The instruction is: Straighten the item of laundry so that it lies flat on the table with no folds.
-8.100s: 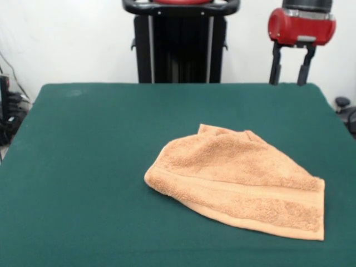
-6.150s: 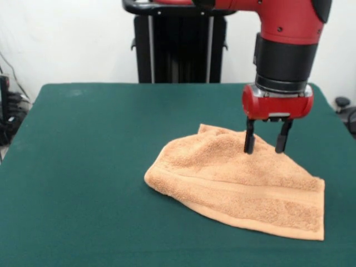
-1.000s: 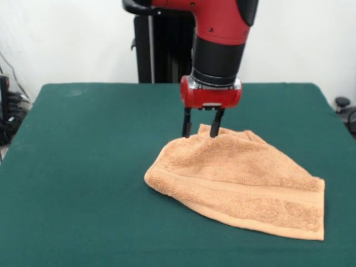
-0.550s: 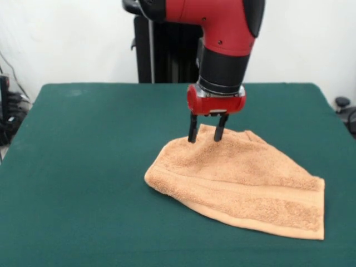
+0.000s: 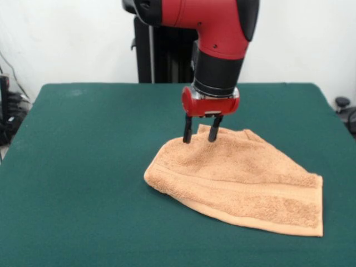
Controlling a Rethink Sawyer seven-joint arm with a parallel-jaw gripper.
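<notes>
The item of laundry (image 5: 245, 178), an orange-tan terry towel, lies rumpled and folded over on the right half of the green table (image 5: 83, 167), with a woven band along its near hem. My gripper (image 5: 199, 138) hangs straight down from the red arm at the towel's far left corner. It is open, its two black fingers straddling the raised cloth edge, tips at about towel height. I cannot tell whether the tips touch the cloth.
The table's left half is bare green cloth. Dark cables and gear (image 5: 8, 111) hang past the left edge, and a black object (image 5: 345, 108) sits beyond the right edge. The towel's near right corner lies close to the table's front.
Over the last second the gripper moved down and left to the towel's far corner. The towel's near right corner has crept slightly left and away.
</notes>
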